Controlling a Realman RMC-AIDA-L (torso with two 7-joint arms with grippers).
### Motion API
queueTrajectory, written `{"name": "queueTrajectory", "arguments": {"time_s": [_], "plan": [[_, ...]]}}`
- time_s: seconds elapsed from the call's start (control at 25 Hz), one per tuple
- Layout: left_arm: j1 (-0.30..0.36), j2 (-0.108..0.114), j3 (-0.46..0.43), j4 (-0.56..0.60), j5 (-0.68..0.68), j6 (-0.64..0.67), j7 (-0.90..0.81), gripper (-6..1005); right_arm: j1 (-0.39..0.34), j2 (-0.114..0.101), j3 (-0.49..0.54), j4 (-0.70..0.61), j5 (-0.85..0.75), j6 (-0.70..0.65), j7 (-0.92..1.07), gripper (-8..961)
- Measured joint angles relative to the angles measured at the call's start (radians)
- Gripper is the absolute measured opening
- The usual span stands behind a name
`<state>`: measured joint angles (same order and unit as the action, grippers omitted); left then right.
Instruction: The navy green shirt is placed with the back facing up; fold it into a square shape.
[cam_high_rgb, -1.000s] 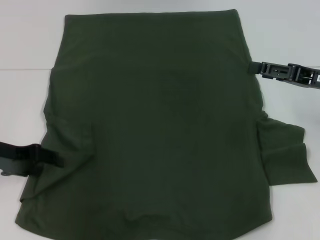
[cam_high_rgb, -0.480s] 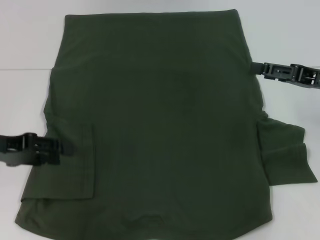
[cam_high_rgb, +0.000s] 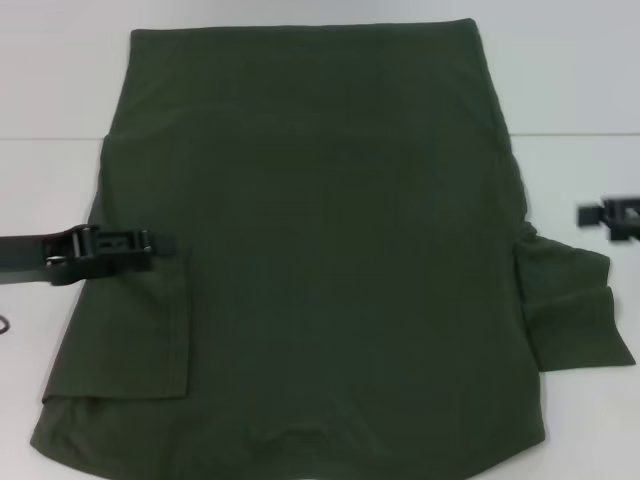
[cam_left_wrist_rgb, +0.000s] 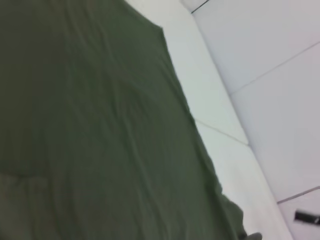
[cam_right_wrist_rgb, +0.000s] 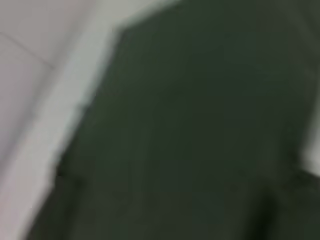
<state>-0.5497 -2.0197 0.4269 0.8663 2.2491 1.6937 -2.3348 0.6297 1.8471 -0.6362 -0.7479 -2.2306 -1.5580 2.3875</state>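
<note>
The navy green shirt (cam_high_rgb: 330, 250) lies flat on the white table (cam_high_rgb: 40, 190) and covers most of the head view. Its left sleeve (cam_high_rgb: 140, 330) is folded inward onto the body as a rectangular flap. The right sleeve (cam_high_rgb: 570, 310) still sticks out sideways past the shirt's edge. My left gripper (cam_high_rgb: 160, 250) reaches in from the left and hovers at the top edge of the folded sleeve flap. My right gripper (cam_high_rgb: 592, 213) sits off the shirt at the right border, above the right sleeve. Both wrist views show mostly green fabric (cam_left_wrist_rgb: 90, 125) (cam_right_wrist_rgb: 200, 125).
Bare white table (cam_high_rgb: 580, 90) shows on both sides of the shirt and beyond its far hem. A seam line crosses the table behind the shirt. The shirt's near edge runs out of the head view at the bottom.
The left sleeve was folded over onto the body, and the left gripper then moved up and inward to the flap's top edge. The right gripper drew back from the shirt's right edge, toward the frame border.
</note>
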Motion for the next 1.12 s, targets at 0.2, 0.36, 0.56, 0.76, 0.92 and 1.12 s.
{"name": "queueTrajectory", "arguments": {"time_s": [0.2, 0.36, 0.56, 0.76, 0.92, 1.12], "plan": [[-0.012, -0.025, 0.011, 0.0, -0.008, -0.016, 0.01, 619, 0.007, -0.02, 0.008, -0.01, -0.21, 0.013, 0.079, 829], [-0.014, -0.038, 0.011, -0.001, -0.017, -0.021, 0.013, 619, 0.007, -0.008, 0.003, -0.005, -0.263, 0.035, 0.077, 827], [-0.014, -0.046, 0.013, -0.001, -0.018, -0.018, 0.011, 620, 0.008, 0.013, -0.013, 0.017, -0.273, 0.107, 0.066, 826], [-0.014, -0.05, 0.01, -0.001, -0.02, -0.015, 0.007, 620, 0.028, 0.035, -0.042, 0.084, -0.274, 0.194, 0.068, 824], [-0.015, -0.053, 0.01, -0.001, -0.02, -0.017, 0.007, 620, 0.055, 0.049, -0.048, 0.125, -0.275, 0.246, 0.07, 823], [-0.013, -0.053, 0.008, -0.001, -0.02, -0.019, 0.007, 620, 0.078, 0.058, -0.078, 0.137, -0.276, 0.278, 0.077, 821]]}}
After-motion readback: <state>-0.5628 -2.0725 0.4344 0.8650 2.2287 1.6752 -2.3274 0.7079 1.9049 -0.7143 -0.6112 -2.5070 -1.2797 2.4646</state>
